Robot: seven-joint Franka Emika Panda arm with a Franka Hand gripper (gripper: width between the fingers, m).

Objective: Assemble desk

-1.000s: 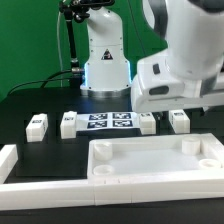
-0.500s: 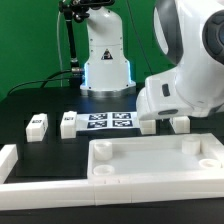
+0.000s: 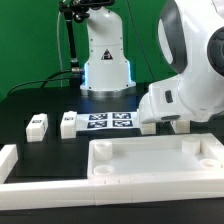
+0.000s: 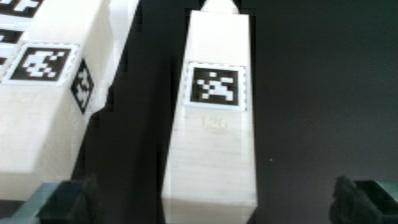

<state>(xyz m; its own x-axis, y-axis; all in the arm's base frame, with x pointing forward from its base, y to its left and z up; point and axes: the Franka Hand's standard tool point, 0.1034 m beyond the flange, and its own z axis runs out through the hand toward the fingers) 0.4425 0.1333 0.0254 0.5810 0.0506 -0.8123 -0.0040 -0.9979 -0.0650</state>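
Arm (image 3: pixel 185 95) has come down and in over the last second. It now sits low over the two legs at the exterior view's right and hides most of them, with only their lower edges peeking out.

Fingers (image 4: pixel 63 203) are spread wide, holding nothing. In the wrist view the gripper (image 4: pixel 214 205) straddles one leg (image 4: pixel 214 140). It lies flat on the black table (image 4: pixel 302 100) with its tag (image 4: pixel 215 87) facing up. There's a dark gap between it and each finger, so no contact. Can't tell how high the tips are above it. A second leg (image 4: pixel 45 110) lies just beside it, parallel and apart, also tagged.

Further out in the exterior view, the marker board (image 3: pixel 110 122) sits mid-row. A third leg (image 3: pixel 69 123) is just beside it and a fourth leg (image 3: pixel 37 125) is further to the exterior view's left. The tabletop (image 3: pixel 150 162) lies rim up in front of the row, apart from every leg and just behind the front border bar (image 3: pixel 100 200).
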